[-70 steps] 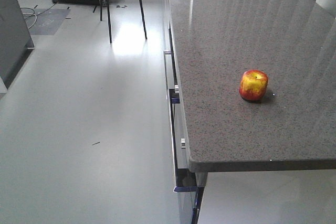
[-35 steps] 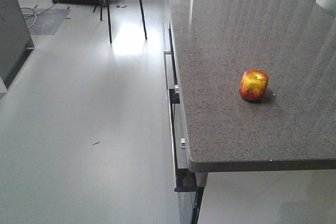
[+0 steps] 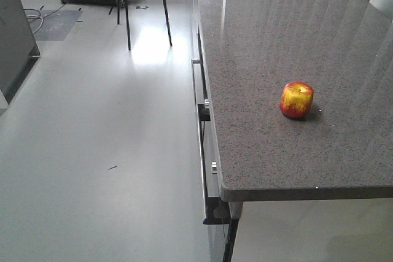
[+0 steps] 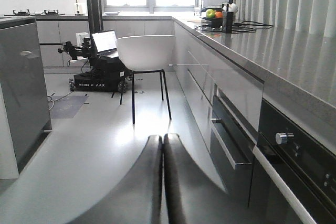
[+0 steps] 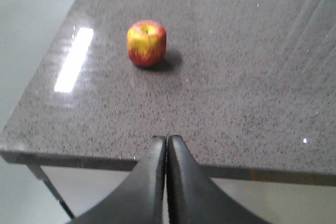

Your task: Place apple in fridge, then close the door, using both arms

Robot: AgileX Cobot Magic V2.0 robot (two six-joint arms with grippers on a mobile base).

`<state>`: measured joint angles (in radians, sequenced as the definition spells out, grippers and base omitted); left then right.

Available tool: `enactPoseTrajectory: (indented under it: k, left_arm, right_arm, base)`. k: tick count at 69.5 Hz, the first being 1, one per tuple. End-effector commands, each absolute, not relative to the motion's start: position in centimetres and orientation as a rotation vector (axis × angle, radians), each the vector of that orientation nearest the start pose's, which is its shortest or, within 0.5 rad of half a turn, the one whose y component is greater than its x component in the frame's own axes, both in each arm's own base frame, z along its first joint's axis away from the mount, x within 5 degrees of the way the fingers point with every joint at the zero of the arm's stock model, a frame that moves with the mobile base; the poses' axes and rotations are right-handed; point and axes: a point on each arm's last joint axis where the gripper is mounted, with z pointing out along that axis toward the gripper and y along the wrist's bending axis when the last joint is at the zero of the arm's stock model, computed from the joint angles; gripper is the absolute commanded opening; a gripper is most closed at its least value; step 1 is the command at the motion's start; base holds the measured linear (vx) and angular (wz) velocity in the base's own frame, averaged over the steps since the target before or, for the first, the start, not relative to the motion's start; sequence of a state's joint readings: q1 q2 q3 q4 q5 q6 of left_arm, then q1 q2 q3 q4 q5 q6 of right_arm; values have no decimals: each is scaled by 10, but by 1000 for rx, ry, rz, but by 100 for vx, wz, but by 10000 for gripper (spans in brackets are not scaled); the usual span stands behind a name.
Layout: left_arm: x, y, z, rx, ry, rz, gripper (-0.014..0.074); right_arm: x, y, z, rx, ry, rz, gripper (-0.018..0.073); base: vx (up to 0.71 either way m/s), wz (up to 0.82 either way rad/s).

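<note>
Since the apple sits upright on the grey surface, back from its near edge, the right gripper, clenched empty short of it, should spread wide before straddling its middle; the left gripper, also clenched, hangs over the floor.

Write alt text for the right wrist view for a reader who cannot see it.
A red-and-yellow apple sits on a grey countertop, back from its near edge. The right end effector, shut and empty, points toward it from the bottom.
</note>
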<state>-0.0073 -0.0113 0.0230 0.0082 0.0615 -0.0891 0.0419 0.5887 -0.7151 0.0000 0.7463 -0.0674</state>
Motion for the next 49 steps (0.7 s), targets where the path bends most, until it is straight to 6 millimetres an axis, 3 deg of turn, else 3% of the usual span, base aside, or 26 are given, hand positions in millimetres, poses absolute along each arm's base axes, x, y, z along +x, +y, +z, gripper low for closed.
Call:
enactPoseTrajectory:
  k: [1,30,37,49]
  left_arm:
    - [56,-1,203,-61,1482,-88,-6]
    - [56,-1,203,-61,1482,-88,-6]
    - [56,-1,203,-61,1482,-88,-6]
    - [56,-1,203,-61,1482,-88,-6]
  right_arm:
    - [121,6,356,-129,2086,-12,-3]
    - [187,10,344,-132,2298,32,39]
    - [202,13,338,-142,2362,61,130]
    - [230,15,328,-152,2424,75,397]
  base:
    - [0,0]
    - [0,0]
    - [0,0]
    - [0,0]
